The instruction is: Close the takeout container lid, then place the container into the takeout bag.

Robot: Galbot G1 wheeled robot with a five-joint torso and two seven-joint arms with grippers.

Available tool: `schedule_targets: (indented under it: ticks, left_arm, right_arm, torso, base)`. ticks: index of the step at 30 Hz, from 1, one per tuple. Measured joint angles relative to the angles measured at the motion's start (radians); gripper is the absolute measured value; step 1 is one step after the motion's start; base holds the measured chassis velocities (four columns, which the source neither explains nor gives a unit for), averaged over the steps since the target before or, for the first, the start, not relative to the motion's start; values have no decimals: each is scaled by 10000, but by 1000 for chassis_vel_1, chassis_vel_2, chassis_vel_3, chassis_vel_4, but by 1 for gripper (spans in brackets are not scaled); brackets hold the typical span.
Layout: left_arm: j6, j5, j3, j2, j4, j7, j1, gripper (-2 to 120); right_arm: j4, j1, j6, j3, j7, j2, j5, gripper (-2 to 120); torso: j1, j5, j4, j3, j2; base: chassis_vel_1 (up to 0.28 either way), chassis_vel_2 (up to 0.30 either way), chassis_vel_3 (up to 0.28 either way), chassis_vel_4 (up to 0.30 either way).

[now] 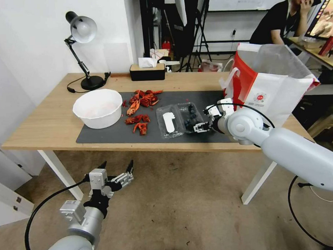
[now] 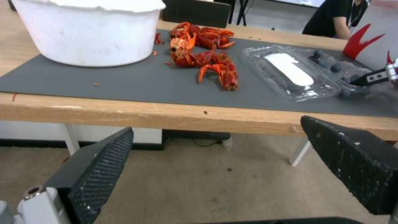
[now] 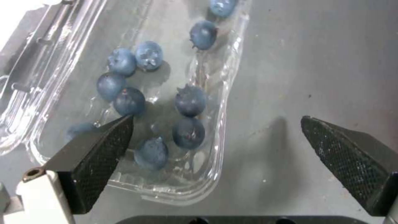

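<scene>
Below the worktop (image 1: 46, 125) edge the left gripper (image 1: 115, 174) hangs released; on the mat the takeout container (image 1: 190, 118) lies with lid (image 1: 169, 122) flat open; the right gripper (image 1: 206, 120), released, straddles its outer rim; closing comes first, likely needing the lid swung over; the takeout bag (image 1: 271, 92) stands just beyond

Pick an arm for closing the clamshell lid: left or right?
Right, probably. The right gripper is open at the takeout container, straddling its outer rim, beside the flat-open lid. The left gripper hangs open below the table edge, well off.
</scene>
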Motion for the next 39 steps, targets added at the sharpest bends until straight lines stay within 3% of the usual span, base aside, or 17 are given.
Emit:
schedule_targets:
  ticks: [20,28,32,35,39]
  left_arm:
    - [-7,69,74,-27,75,3,-17,100]
    - [-7,77,71,-23,71,4,-2,100]
    - [-11,81,54,-25,29,4,25,100]
    - [-61,92,49,-31,27,4,49,100]
    - [-95,104,59,-21,27,7,54,100]
  right_arm:
    - [221,-381,0,294,74,-26,-61,100]
    - [184,-644,0,1241,-518,-6,-733,100]
    - [505,-1403,27,2201,-1254,-45,-1576,100]
    - [936,-2350,456,2984,-1656,-54,-2116,100]
    - [1636,-4010,2336,4227,-2816,-248,-3967,100]
  torso:
    - [0,1,0,0,0]
    - [1,-1,1,0,0]
    - [0,1,0,0,0]
    - [0,7,-1,1,0]
    - [-1,2,-3,0,0]
  base:
    - [0,0,0,0]
    - [0,0,0,0]
    - [0,0,0,0]
    - [0,0,0,0]
    - [0,0,0,0]
